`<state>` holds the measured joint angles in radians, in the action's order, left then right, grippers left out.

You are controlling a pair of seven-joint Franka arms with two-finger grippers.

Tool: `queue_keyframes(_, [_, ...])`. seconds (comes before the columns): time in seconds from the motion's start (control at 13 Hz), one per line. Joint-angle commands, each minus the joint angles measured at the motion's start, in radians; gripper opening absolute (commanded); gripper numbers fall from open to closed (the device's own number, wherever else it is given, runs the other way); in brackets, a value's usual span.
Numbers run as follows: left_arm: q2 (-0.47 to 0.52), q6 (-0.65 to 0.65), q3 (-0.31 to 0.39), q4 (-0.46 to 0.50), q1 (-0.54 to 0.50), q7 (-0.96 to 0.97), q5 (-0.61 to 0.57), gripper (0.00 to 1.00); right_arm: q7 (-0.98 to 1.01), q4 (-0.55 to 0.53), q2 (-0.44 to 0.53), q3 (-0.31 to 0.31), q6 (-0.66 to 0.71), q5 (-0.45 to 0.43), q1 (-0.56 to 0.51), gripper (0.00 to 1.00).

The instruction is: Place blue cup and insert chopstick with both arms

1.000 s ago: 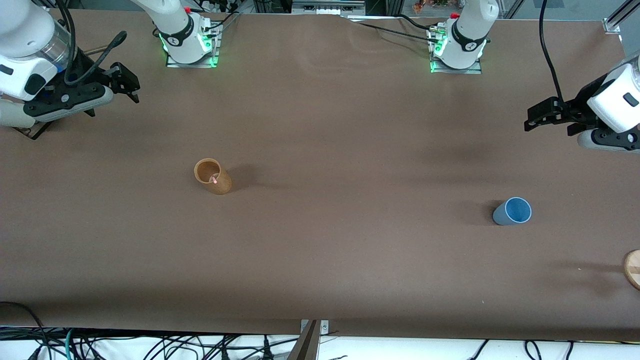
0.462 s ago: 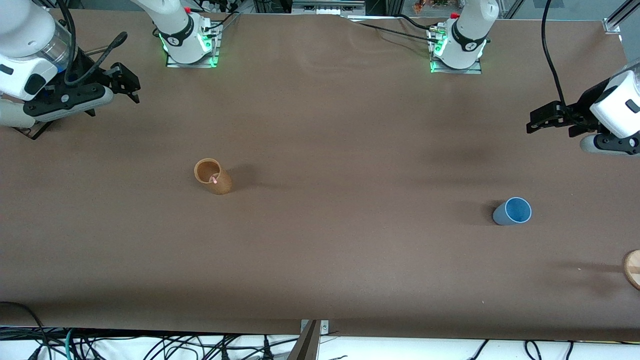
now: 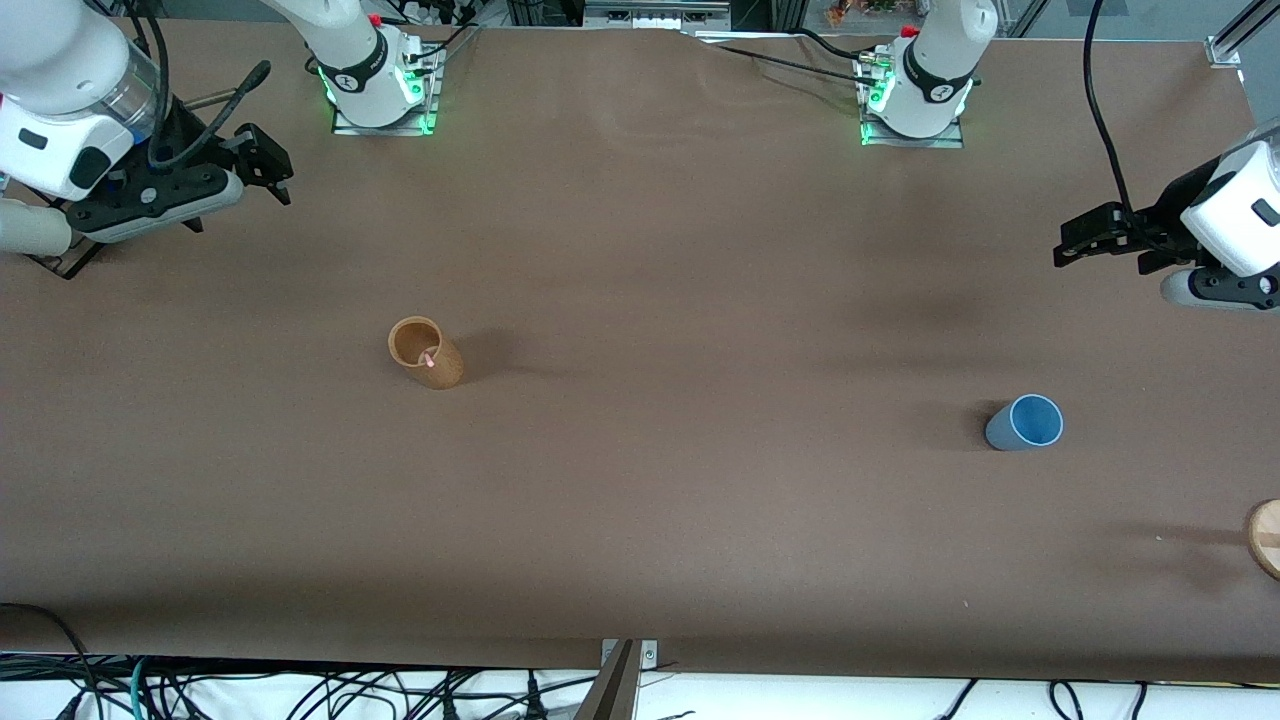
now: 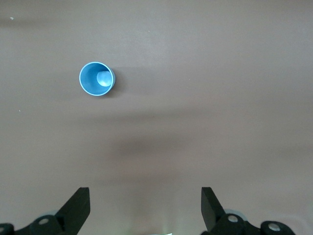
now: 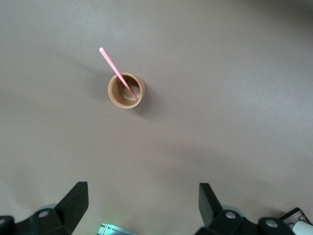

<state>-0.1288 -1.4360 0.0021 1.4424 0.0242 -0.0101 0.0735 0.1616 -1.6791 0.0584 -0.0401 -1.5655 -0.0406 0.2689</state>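
While both white jointed arms hover high, the small light-blue plastic cup stands upright toward the left arm's end of the table; the thin pink-red chopstick leans in an orange-brown tan cup; left gripper and right gripper hang spread wide, holding nothing.

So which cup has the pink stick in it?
Look on the brown table, toward the right arm's end. A tan cup stands there upright, alone, with the pink stick leaning out of it. The other cup, the blue cup, is empty.
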Motion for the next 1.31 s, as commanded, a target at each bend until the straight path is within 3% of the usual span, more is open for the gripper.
queue_keyframes(0.0, [0.006, -0.011, -0.001, 0.01, -0.02, -0.01, 0.022, 1.0, -0.014, 0.018, -0.026, 0.002, 0.015, -0.005, 0.004, 1.0])
queue_keyframes(0.38, [-0.096, -0.024, -0.005, 0.007, -0.012, -0.014, 0.02, 1.0, -0.104, 0.006, -0.124, 0.003, -0.046, 0.008, 0.07, 1.0])
queue_keyframes(0.77, [-0.182, -0.185, -0.01, 0.056, -0.004, -0.03, -0.081, 1.0, -0.116, -0.157, -0.13, 0.028, -0.241, 0.019, 0.102, 1.0])
queue_keyframes(1.0, [-0.184, -0.427, -0.01, 0.227, -0.015, -0.056, -0.084, 1.0, -0.114, -0.328, -0.117, 0.048, -0.46, 0.019, 0.102, 1.0])
queue_keyframes(1.23, [-0.183, -0.712, -0.002, 0.41, -0.046, -0.146, -0.083, 1.0, -0.102, -0.398, -0.161, 0.048, -0.635, 0.019, 0.102, 1.0])
